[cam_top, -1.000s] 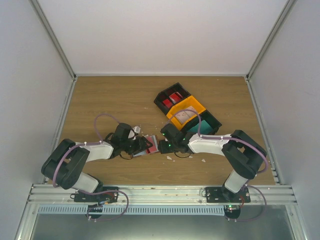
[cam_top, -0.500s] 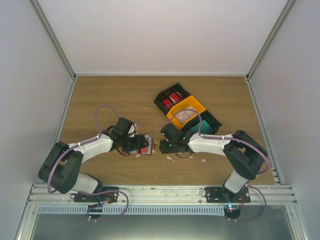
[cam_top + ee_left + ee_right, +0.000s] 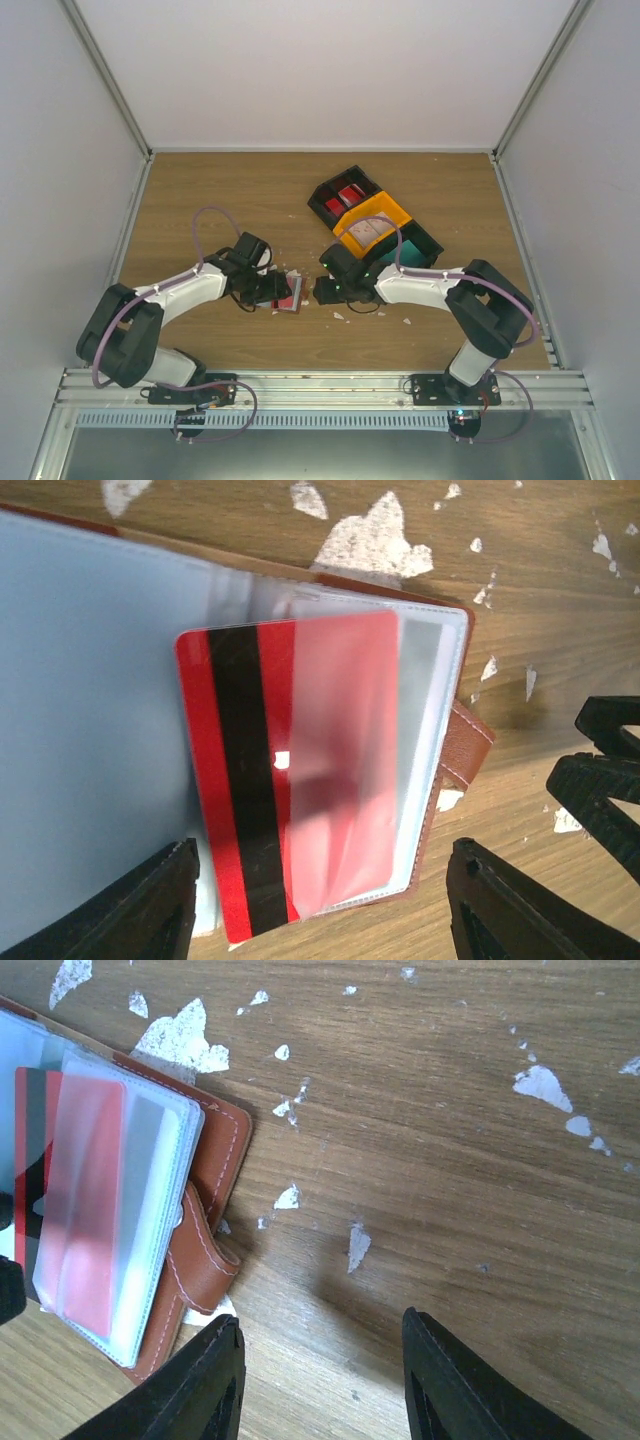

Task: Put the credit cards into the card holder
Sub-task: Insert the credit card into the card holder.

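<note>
The card holder (image 3: pixel 468 742) lies open on the wood, brown leather with clear inner sleeves. A red credit card (image 3: pixel 235 780) with a black stripe sits partly inside one sleeve, its left part sticking out. My left gripper (image 3: pixel 320 910) is open just below the card, its fingers (image 3: pixel 120 910) on either side and touching nothing. My right gripper (image 3: pixel 320 1380) is open over bare wood, to the right of the holder's snap tab (image 3: pixel 200 1260). From above, the two grippers (image 3: pixel 268 290) (image 3: pixel 325 290) flank the holder (image 3: pixel 290 293).
A black-and-orange three-compartment bin tray (image 3: pixel 412 215) stands behind the right arm, with red cards (image 3: pixel 342 197) in one end, a whitish card (image 3: pixel 368 232) in the middle and teal (image 3: pixel 400 255) at the near end. Small white scraps (image 3: pixel 545 1085) dot the wood.
My left gripper has opened wider and let go of the red card, which stays in the sleeve. The left arm has moved slightly left. My right gripper has opened a little and shifted slightly left.
</note>
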Robot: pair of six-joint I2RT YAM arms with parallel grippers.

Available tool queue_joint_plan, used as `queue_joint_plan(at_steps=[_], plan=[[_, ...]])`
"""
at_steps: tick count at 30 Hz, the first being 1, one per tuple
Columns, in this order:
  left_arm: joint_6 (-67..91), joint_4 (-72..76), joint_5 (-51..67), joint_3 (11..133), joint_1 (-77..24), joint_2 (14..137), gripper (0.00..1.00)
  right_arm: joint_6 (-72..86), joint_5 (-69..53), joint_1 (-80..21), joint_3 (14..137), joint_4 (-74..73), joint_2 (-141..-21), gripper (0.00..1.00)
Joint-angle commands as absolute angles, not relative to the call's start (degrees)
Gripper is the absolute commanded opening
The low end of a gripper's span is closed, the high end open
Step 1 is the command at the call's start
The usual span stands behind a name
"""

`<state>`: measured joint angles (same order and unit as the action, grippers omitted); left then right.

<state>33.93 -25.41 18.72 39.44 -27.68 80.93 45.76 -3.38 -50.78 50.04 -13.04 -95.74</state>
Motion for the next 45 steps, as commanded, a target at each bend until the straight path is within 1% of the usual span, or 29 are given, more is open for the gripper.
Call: queue_joint_plan(at_steps=[1, 3, 4, 7, 11, 13, 16, 20, 22, 25, 28, 31, 33, 35, 38, 39, 42, 45], plan=[[34.27, -27.41, 13.93, 40.71, -28.01, 78.85, 0.64, 45.88, -4.66, -51.24, 51.11, -11.13, -97.50, 0.44], [34.26, -26.42, 13.93, 40.38, -27.94, 79.95, 0.55, 45.27, -5.64, -51.24, 51.67, -10.99, -98.40, 0.43], [34.37, -25.75, 14.22, 40.13, -27.88, 80.78, 0.52, 44.93, -6.00, -51.24, 51.81, -10.92, -98.77, 0.43], [34.28, -24.11, 14.92, 39.78, -27.89, 83.67, 0.52, 43.95, -7.18, -51.24, 52.18, -10.60, -99.95, 0.42], [33.78, -22.79, 15.88, 39.75, -28.02, 85.97, 0.55, 42.66, -8.61, -51.29, 53.15, -10.63, -101.78, 0.40], [33.22, -21.68, 17.09, 39.80, -28.07, 86.13, 0.55, 42.13, -8.96, -51.29, 53.70, -10.88, -102.79, 0.37], [31.69, -20.17, 19.50, 40.19, -28.41, 85.67, 0.51, 41.41, -9.35, -51.25, 54.47, -10.86, -103.97, 0.29], [29.44, -18.63, 22.54, 40.59, -28.76, 86.18, 0.44, 40.60, -9.58, -51.26, 55.86, -10.97, -105.66, 0.24], [28.75, -18.99, 22.25, 41.19, -29.40, 87.18, 0.41, 40.21, -9.51, -51.25, 56.50, -11.03, -106.34, 0.22], [27.86, -19.77, 20.85, 42.40, -30.42, 88.10, 0.39, 40.29, -8.24, -51.31, 56.79, -11.73, -106.53, 0.22], [26.90, -19.04, 21.81, 42.82, -30.67, 88.07, 0.37, 40.93, -5.89, -51.26, 56.26, -12.40, -105.36, 0.22], [25.57, -18.47, 23.73, 43.43, -30.84, 88.28, 0.39, 41.74, -2.82, -51.07, 55.89, -13.63, -103.56, 0.23], [25.11, -18.14, 24.88, 43.98, -30.85, 88.33, 0.42, 42.36, -0.45, -51.06, 55.64, -14.68, -101.70, 0.27], [25.55, -20.24, 22.82, 45.13, -30.85, 87.63, 0.47, 42.89, 2.44, -51.06, 55.78, -16.39, -99.77, 0.32], [26.24, -23.20, 18.83, 46.68, -30.49, 84.61, 0.58, 43.16, 5.48, -51.12, 56.43, -19.52, -97.17, 0.39], [26.47, -23.95, 17.72, 46.99, -30.31, 83.32, 0.62, 43.11, 6.17, -51.15, 56.74, -20.34, -96.56, 0.39], [27.52, -25.84, 14.61, 47.46, -29.15, 79.56, 0.68, 42.81, 6.69, -51.47, 58.20, -21.78, -95.82, 0.40], [29.03, -27.31, 10.28, 46.01, -26.70, 76.76, 0.69, 41.69, 6.45, -52.96, 60.04, -22.03, -96.86, 0.39]])
